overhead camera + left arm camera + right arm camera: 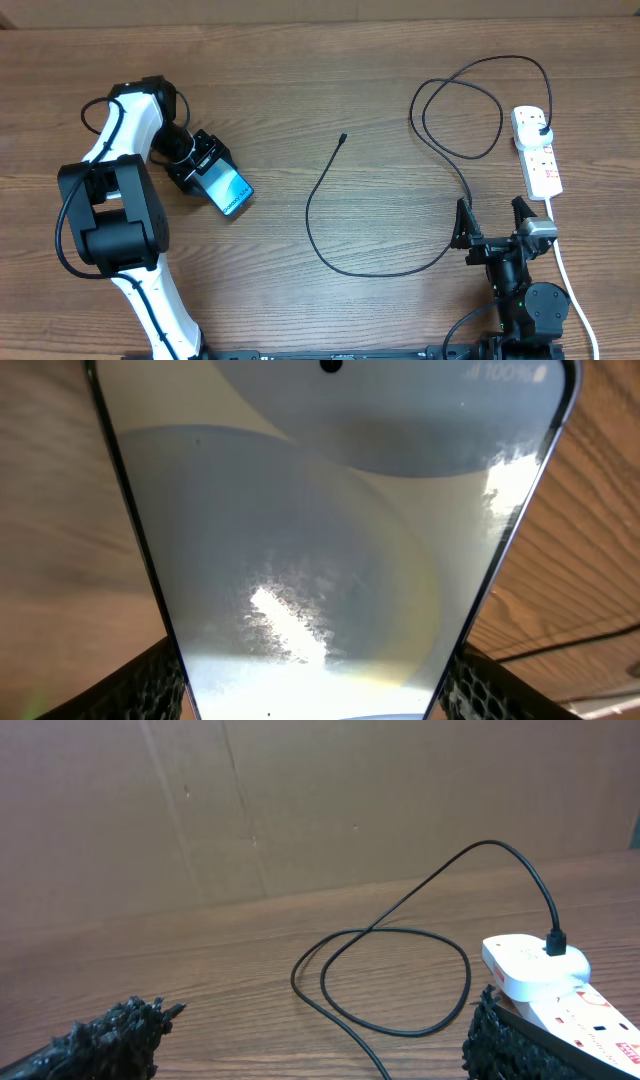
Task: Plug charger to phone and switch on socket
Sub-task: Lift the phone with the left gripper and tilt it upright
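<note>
The phone (229,189) is held above the table's left with its blue-white screen up; it fills the left wrist view (320,540). My left gripper (205,165) is shut on the phone, one finger on each long edge. The black charger cable (325,250) curves across the middle, its connector tip (342,138) lying free. Its plug (541,130) sits in the white socket strip (538,152) at the right, also seen in the right wrist view (548,942). My right gripper (493,222) is open and empty near the front edge, with the cable (400,1020) lying on the table below it.
The strip's white cord (570,285) runs down the right side past the right arm's base. A brown cardboard wall (300,800) stands behind the table. The cable forms a large loop (470,110) at the back right.
</note>
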Robot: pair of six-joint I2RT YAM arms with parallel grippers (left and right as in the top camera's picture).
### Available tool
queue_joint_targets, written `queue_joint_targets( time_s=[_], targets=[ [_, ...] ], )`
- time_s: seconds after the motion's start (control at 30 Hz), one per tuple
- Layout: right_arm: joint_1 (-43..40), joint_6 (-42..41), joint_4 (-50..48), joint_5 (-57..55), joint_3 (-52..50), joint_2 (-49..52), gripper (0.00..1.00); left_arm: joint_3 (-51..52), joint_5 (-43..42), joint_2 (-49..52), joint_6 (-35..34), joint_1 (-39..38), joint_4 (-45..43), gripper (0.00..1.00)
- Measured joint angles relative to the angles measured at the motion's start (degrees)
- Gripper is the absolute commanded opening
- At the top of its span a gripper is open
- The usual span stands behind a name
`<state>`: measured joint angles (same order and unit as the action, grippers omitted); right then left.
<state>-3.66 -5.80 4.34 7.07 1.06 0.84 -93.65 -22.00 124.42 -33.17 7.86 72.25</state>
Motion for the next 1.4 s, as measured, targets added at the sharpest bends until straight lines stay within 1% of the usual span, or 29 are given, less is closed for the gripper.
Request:
queue_joint_targets(
  time_s=[0.2,0.47,0.6,0.83,1.23,1.4],
  targets=[
    [0.0,0.0,0.0,0.0,0.0,0.0,1.0,-2.1,3.5,-1.9,-0.9,0.0,2.2,0.64],
    [0.0,0.0,0.0,0.0,0.0,0.0,1.0,-2.7,4.4,-14.3,-1.4,0.0,2.9,0.66],
    [0.0,0.0,0.0,0.0,0.0,0.0,1.0,-2.9,2.8,-17.1,-1.4,0.0,3.5,0.66],
    [0.0,0.0,0.0,0.0,0.0,0.0,1.0,-3.0,-0.5,-17.4,-1.5,0.0,3.8,0.66],
    [0.0,0.0,0.0,0.0,0.0,0.0,1.0,-3.0,-1.6,-17.4,-1.4,-0.1,4.9,0.66],
    [0.0,0.0,0.0,0.0,0.0,0.0,1.0,-3.0,-1.8,-17.4,-1.4,-1.6,5.3,0.66]
  ],
)
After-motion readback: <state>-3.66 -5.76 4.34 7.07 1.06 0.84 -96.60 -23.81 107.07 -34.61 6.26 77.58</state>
